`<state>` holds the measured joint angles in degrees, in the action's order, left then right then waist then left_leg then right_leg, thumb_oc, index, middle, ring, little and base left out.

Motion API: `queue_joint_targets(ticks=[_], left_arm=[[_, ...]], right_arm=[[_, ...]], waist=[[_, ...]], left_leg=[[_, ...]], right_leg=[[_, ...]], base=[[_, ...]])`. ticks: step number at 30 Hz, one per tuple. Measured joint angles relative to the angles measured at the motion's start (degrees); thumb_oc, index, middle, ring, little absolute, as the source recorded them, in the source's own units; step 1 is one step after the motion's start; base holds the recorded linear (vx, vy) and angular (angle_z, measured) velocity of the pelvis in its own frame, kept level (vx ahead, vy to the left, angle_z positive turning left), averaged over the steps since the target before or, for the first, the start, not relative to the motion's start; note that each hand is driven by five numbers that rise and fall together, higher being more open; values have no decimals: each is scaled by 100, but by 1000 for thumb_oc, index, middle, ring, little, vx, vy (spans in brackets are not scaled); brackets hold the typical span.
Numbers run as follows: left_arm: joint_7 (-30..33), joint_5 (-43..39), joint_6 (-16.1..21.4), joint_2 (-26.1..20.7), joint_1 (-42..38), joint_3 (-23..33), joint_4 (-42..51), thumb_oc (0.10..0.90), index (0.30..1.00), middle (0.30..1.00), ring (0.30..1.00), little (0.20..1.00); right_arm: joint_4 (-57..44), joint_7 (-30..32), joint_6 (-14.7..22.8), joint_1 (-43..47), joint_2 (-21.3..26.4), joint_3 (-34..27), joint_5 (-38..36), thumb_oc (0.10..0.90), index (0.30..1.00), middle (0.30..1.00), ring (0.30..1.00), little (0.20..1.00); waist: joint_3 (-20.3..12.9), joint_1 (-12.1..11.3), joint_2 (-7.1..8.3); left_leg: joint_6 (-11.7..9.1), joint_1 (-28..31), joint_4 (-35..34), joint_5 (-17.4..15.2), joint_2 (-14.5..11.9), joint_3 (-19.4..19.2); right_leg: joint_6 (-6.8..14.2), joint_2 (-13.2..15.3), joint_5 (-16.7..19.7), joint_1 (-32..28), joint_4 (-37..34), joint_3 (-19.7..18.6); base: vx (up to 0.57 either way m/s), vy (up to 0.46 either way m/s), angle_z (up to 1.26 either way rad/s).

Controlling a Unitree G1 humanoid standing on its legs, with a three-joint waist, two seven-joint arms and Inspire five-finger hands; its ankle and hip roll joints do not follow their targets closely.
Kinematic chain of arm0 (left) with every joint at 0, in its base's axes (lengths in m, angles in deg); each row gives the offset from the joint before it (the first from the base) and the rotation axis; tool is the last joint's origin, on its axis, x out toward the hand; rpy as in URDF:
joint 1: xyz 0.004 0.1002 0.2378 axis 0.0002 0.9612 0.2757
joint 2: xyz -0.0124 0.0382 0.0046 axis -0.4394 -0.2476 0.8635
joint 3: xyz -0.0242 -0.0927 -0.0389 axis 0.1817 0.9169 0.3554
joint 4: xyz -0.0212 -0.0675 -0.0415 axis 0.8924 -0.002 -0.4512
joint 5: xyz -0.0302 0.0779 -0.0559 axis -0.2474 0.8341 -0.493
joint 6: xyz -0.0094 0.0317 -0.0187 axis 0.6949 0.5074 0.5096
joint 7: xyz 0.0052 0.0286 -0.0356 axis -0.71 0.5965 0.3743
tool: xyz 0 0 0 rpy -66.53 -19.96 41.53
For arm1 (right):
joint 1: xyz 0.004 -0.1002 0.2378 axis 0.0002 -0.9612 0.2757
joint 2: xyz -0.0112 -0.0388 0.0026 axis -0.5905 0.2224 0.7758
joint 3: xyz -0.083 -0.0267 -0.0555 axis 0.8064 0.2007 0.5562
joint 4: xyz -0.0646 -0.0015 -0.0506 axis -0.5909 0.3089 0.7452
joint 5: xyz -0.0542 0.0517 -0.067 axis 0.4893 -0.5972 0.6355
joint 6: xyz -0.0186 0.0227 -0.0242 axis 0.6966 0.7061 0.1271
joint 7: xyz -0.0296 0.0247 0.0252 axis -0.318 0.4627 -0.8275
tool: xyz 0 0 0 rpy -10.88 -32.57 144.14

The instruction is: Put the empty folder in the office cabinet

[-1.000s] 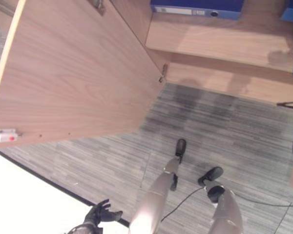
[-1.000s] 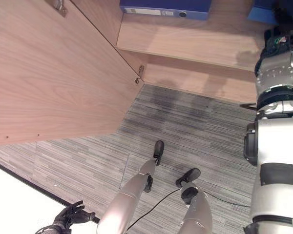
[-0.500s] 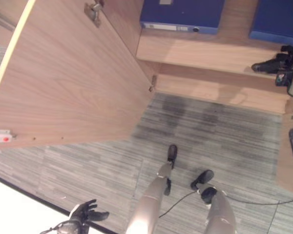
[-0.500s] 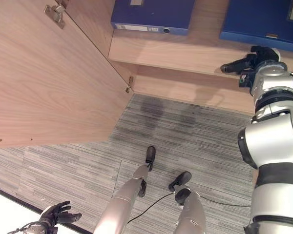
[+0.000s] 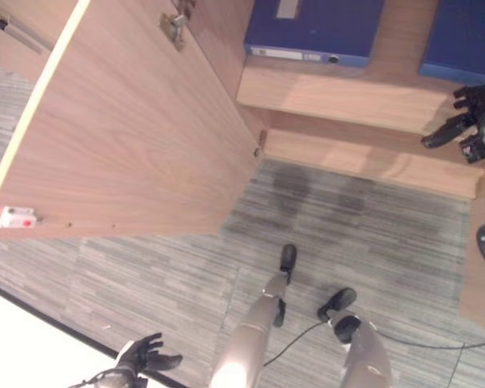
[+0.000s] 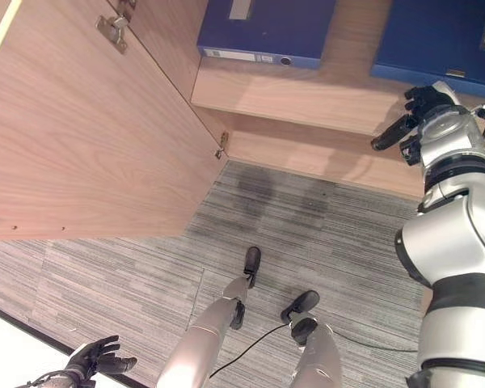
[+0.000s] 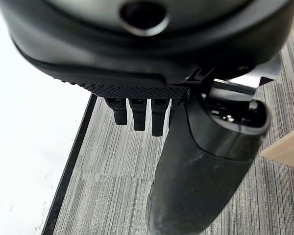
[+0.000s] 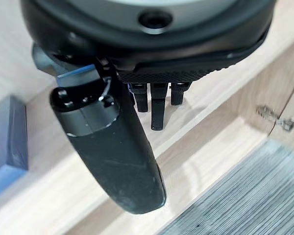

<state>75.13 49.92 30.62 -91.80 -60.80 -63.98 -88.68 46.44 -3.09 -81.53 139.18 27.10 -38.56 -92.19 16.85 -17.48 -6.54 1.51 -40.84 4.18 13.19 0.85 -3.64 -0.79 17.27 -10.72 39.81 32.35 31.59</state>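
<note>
folders blue | cabinet light wood grain | carpet grey striped | robot hand black

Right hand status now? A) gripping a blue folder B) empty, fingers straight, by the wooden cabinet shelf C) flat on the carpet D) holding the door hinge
B: the right hand holds nothing, fingers extended, near the light wooden cabinet shelf; both blue folders lie on the shelf.
</note>
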Motion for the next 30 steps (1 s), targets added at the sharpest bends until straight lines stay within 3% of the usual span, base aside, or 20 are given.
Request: queue_joint_targets(ticks=[8, 11, 14, 20, 25, 30], left_arm=[[8, 30, -4, 43, -19, 140, -67, 800, 900, 900, 900, 900], [4, 200, -8, 46, -114, 149, -239, 800, 900, 900, 900, 900], [4, 235, -15, 86, -253, 150, -296, 800, 900, 900, 900, 900], [-18, 494, -107, 152, -275, 161, -512, 800, 900, 900, 900, 900], [-62, 708, -230, 178, -292, 158, -681, 800, 900, 900, 900, 900], [-125, 903, -273, 273, -188, 132, -734, 800, 900, 900, 900, 900]], right_arm=[[-445, 400, 116, -585, -145, -241, 119, 800, 900, 900, 900, 900], [-446, 89, 64, -1349, -599, -521, 118, 800, 900, 900, 900, 900], [-409, -12, 0, -1717, -767, -621, 133, 800, 900, 900, 900, 900], [-151, -252, -233, -2796, -1102, -1371, 337, 800, 900, 900, 900, 900], [10, -336, -343, -3246, -1178, -1604, 341, 800, 900, 900, 900, 900], [-17, -302, -328, -3652, -1447, -1840, 340, 800, 900, 900, 900, 900]], waist=[[-11, 24, 20], [-397, 51, 161], [-403, 71, 169], [-581, 311, 333], [-728, 521, 472], [-912, 465, 618]], left_leg=[[5, 300, -198, 35, -75, -78], [-37, 668, -371, 5, -117, -93], [-22, 1054, -468, 14, -156, -93], [-130, 1923, -609, -72, -311, -207], [-262, 2369, -624, -175, -475, -348], [-344, 2725, -446, -262, -554, -423]], right_leg=[[46, -161, 147, -271, -334, -43], [88, -285, 157, -654, -596, -31], [141, -385, 202, -1063, -814, -19], [183, -708, 359, -2076, -1458, -49], [166, -907, 384, -2509, -1701, -160], [83, -983, 427, -2691, -1795, -532]], base=[[18, -24, -8], [61, -14, -5], [82, -21, -4], [66, -25, -14], [36, -11, -18], [-30, 67, -44]])
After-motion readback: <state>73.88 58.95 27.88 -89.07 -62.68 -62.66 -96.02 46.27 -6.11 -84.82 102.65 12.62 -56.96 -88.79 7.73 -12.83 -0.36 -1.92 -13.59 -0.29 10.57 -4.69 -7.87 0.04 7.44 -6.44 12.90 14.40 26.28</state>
